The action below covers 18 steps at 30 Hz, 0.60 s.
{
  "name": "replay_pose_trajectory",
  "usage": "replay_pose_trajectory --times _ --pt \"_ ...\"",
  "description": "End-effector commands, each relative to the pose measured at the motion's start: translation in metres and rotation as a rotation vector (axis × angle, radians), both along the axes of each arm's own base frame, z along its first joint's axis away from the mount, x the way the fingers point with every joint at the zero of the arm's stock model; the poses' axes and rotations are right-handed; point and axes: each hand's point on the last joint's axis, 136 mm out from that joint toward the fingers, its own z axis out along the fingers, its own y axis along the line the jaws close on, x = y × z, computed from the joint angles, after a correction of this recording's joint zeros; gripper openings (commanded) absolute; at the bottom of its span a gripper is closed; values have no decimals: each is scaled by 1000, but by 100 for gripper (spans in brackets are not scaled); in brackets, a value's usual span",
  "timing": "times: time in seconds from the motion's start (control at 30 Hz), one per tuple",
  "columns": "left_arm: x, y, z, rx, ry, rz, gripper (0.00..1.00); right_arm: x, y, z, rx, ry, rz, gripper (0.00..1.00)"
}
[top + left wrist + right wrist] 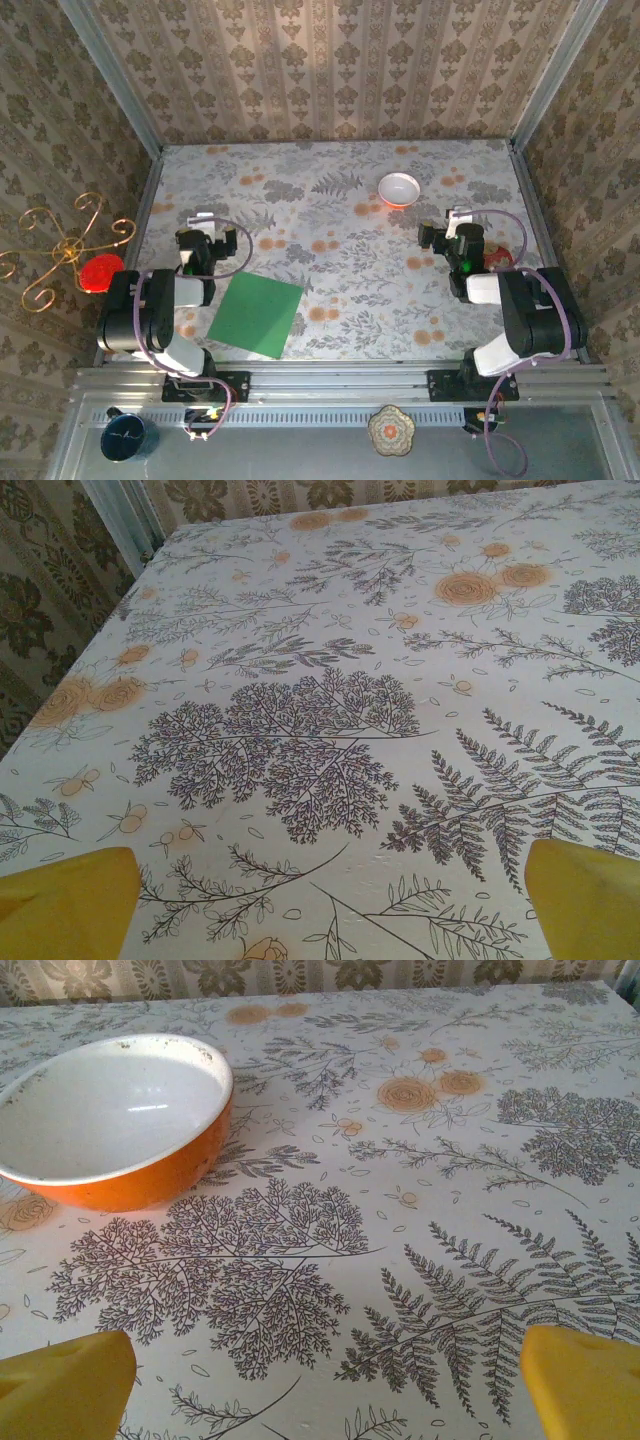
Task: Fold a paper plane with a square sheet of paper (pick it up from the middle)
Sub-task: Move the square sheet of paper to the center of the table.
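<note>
The square sheet of paper (pixel 255 313) is bright green and lies flat and unfolded on the flowered tablecloth, near the front edge, just right of the left arm. My left gripper (pixel 207 240) hovers behind and to the left of the sheet, clear of it. In the left wrist view its yellow fingertips (pixel 65 905) stand wide apart, so the left gripper (pixel 330 910) is open over bare cloth. On the far right, my right gripper (pixel 440 237) is well away from the sheet. The right gripper (pixel 325 1390) is open too, with nothing between its yellow fingertips (pixel 585 1380).
A white bowl with an orange-red outside (pixel 398 188) stands at the back right, ahead and left of the right gripper (pixel 110 1125). A red thing (pixel 497 257) lies beside the right arm. Patterned walls close the table (pixel 340 280) in on three sides.
</note>
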Motion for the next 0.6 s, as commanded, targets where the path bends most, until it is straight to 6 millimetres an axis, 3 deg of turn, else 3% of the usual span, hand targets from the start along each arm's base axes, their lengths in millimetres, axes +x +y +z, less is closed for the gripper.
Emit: replay_pose_trajectory --times 0.0,0.57 --pt "9 -2 12 11 -42 -15 100 8 1 10 -9 -38 13 100" --pt "10 -4 11 -16 -29 -55 100 8 1 10 -9 -37 12 100"
